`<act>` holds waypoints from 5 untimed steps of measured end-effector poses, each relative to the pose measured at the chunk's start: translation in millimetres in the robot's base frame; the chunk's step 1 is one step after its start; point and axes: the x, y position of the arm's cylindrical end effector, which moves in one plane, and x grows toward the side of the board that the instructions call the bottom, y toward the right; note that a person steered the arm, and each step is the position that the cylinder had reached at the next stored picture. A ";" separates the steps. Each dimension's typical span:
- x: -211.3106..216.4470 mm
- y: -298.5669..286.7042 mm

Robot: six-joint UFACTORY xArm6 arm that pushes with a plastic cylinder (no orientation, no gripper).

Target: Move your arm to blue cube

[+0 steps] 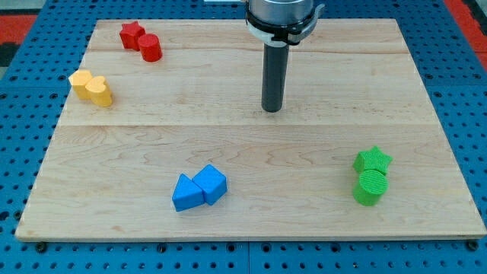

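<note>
The blue cube [211, 183] lies on the wooden board [251, 144] toward the view's bottom, left of centre. A blue triangular block [186, 193] touches its left side. My tip [272, 109] is the lower end of the dark rod near the board's upper middle. It is well above and to the right of the blue cube, apart from all blocks.
A red star [132, 34] and a red cylinder [150, 48] sit at the top left. Two yellow blocks [90, 87] sit at the left edge. A green star [373, 160] and a green cylinder [370, 186] sit at the lower right.
</note>
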 end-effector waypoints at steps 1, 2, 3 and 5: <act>5.4 -1.5; 5.4 0.7; 4.5 18.7; 4.4 29.2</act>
